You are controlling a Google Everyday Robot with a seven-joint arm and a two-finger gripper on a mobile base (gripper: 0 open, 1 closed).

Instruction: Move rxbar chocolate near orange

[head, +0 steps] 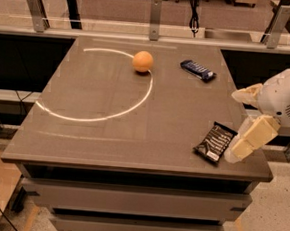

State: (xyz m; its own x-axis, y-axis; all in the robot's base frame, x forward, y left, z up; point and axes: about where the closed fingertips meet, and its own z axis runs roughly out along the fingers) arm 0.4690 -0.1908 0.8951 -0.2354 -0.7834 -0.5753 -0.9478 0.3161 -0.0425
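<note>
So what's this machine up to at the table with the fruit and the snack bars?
A one-armed robot holds its cream-coloured gripper at the front right corner of the brown table, close beside a flat black-brown chocolate bar wrapper that lies on the surface, not yet lifted. The round orange fruit sits towards the back, with a narrow dark blue bar wrapper to its right.
</note>
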